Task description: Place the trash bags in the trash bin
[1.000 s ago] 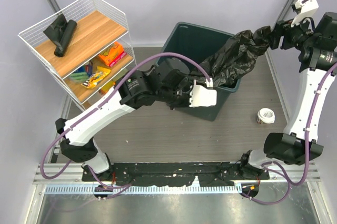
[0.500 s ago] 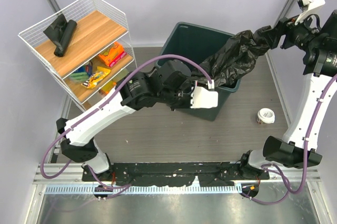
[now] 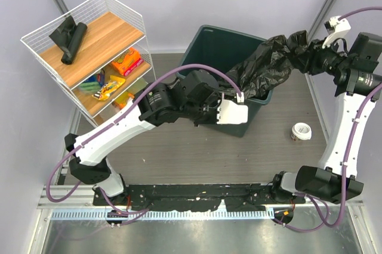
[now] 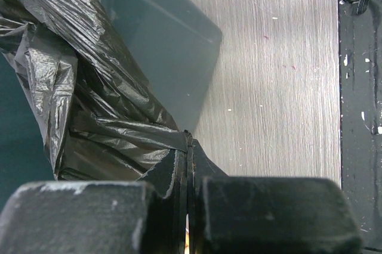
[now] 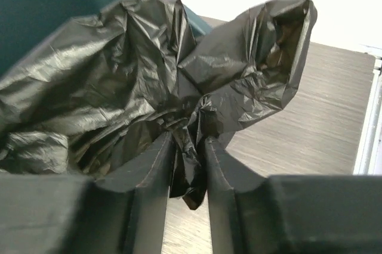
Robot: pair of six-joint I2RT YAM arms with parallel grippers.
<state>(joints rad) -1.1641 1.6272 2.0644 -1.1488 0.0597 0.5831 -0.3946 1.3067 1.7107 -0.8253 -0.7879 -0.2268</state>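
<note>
Lowered since half a second ago, the right gripper (image 5: 190,146) clamps a bunched end of the crinkled, glossy black plastic trash sack (image 3: 268,66) at upper right. The sack drapes over the right rim of the square, dark grey-green plastic bin (image 3: 206,45) at upper centre, while the left gripper (image 4: 188,146) pinches its other edge at the near rim.

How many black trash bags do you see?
2. One big crinkled sack stretches over the trash bin, pinched by the left gripper and right gripper. One rolled bundle lies on the rack's top shelf; it may hold more.
</note>
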